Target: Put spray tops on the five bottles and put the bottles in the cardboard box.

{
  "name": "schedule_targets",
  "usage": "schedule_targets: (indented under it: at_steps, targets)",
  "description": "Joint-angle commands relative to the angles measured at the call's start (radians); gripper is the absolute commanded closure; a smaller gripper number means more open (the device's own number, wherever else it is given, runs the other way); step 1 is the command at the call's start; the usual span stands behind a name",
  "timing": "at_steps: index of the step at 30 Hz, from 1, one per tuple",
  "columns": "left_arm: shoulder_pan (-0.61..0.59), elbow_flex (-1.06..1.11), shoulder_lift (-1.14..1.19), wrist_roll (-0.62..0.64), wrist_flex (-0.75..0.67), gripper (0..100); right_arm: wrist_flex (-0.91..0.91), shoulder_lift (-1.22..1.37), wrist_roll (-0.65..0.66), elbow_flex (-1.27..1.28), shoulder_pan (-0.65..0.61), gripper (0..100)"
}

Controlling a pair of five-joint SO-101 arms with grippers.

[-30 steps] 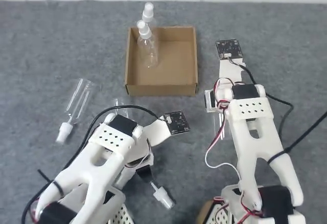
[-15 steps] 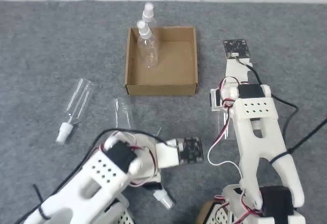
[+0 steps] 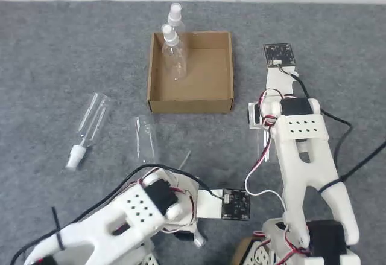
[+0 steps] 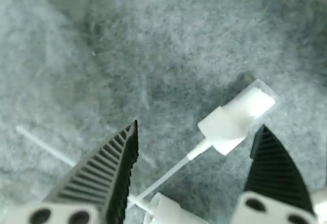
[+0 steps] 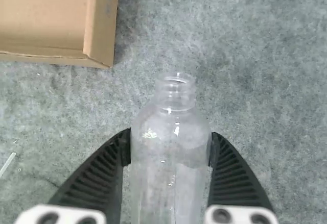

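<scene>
My left gripper (image 4: pixel 199 128) hangs open just above the grey mat, with a white spray top (image 4: pixel 236 116) lying between its fingers, untouched. A second spray top (image 4: pixel 164 209) lies close under the wrist. My right gripper (image 5: pixel 170 134) is shut on a clear bottle (image 5: pixel 171 147) with a bare open neck, held right of the cardboard box (image 3: pixel 190 103). One capped bottle (image 3: pixel 172 54) stands inside the box and another (image 3: pixel 175 13) stands just behind it. A capped bottle (image 3: pixel 88 127) and a bare bottle (image 3: pixel 145 138) lie on the mat at left.
The left arm (image 3: pixel 142 207) stretches across the near edge, its wrist board (image 3: pixel 235 203) close to the right arm's base (image 3: pixel 301 235). The second spray top's dip tube (image 3: pixel 184 157) lies in front of the box. The box corner (image 5: pixel 99 45) sits just ahead of the held bottle.
The left arm has swung its wrist away from the bare bottle, rightward and toward the near edge, to over the spray top. The right arm shifted slightly right with its bottle.
</scene>
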Motion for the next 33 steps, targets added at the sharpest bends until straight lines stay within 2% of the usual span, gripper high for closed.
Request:
schedule_targets:
  at_steps: [1, 9, 19, 24, 30, 33]
  targets:
    - [0.006, -0.033, 0.14, -0.008, -0.075, 67, -0.008, -0.064, -0.009, -0.072, 0.018, 90.2]
    - [0.006, -0.153, 0.373, -0.057, -0.064, 68, -0.008, -0.064, -0.006, -0.072, 0.018, 90.2]
    - [0.025, -0.173, 0.391, -0.057, -0.064, 81, -0.008, -0.064, -0.006, -0.071, 0.018, 90.2]
    - [0.054, -0.17, 0.391, 0.002, -0.064, 88, -0.008, -0.064, -0.006, -0.069, 0.018, 90.2]
    - [0.044, -0.17, 0.391, 0.031, -0.058, 89, -0.008, -0.064, -0.006, -0.069, 0.018, 90.2]
    - [-0.006, -0.179, 0.39, 0.074, -0.06, 89, -0.008, -0.064, -0.006, -0.069, 0.018, 90.2]
